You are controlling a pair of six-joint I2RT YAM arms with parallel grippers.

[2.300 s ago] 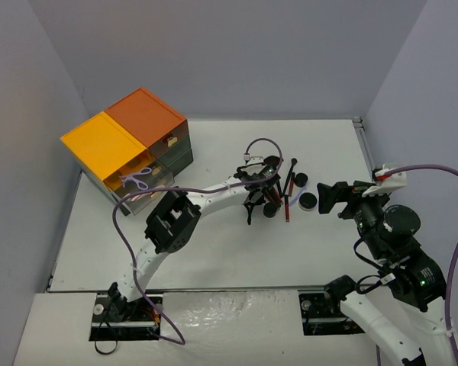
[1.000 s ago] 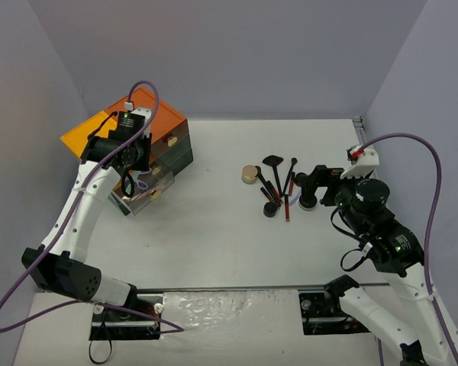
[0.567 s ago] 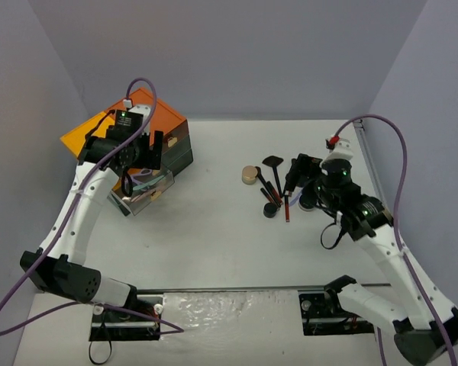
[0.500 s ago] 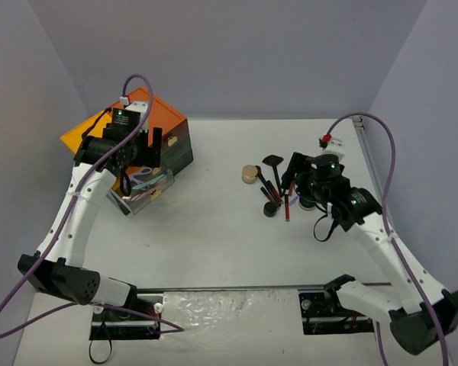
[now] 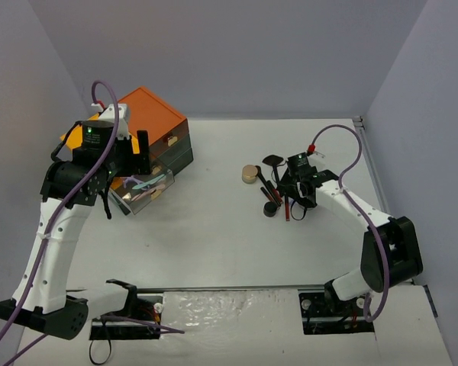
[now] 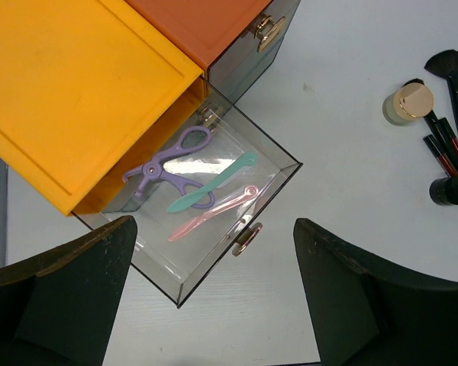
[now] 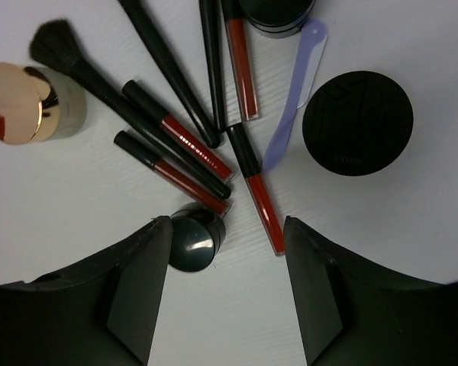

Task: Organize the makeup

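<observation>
The left gripper (image 6: 214, 252) hung over the pulled-out clear drawer (image 6: 286, 164) of the cabinet with the yellow-and-orange top (image 6: 69, 91), its jaws spread wide and holding nothing. Inside the drawer lay a lavender scissor-shaped curler (image 6: 168, 164), with a teal spatula (image 6: 210, 183) and a pink spatula (image 6: 214, 213) beside it. The rest of the makeup sat clustered on the white table (image 5: 214, 244), under the right gripper (image 7: 227, 252). Its jaws stood partly apart, pinching nothing, and straddled a red-and-black pencil (image 7: 258, 191); a small round black pot (image 7: 195, 244) stood on the table below. Beyond lay a gold-lidded jar (image 7: 15, 103), a black-handled brush (image 7: 99, 76), a lavender spatula (image 7: 294, 91) and a round black compact (image 7: 357, 122).
</observation>
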